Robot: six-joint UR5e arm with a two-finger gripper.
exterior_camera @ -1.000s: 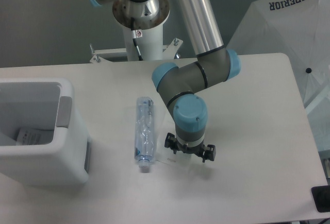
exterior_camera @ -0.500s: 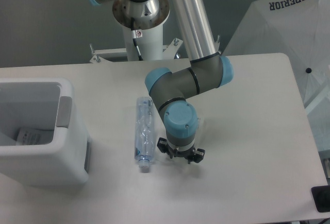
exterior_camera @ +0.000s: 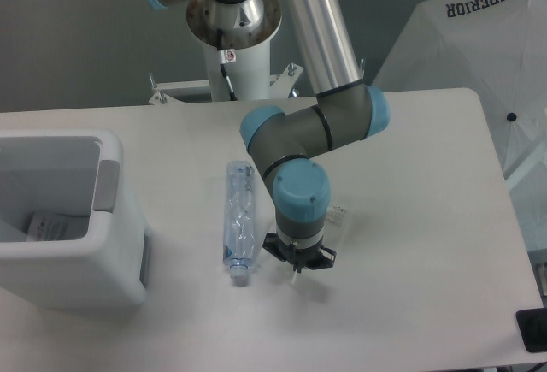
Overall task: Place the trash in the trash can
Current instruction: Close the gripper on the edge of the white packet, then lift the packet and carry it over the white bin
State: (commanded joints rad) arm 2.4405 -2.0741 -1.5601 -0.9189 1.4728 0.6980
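The trash can stood at the bench's left edge. The crushed bottle lay flat mid-bench. Just right, the gripper pointed down over the plastic bag; couldn't tell how the jaws stood.

White table, crushed bottle (lying flat), trash can

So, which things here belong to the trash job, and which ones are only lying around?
For the job:
- crushed clear plastic bottle
- clear plastic bag, beside the gripper
- white trash can, with a labelled item inside

Just lying about:
- white fabric canopy printed SUPERIOR
- black object at the lower right
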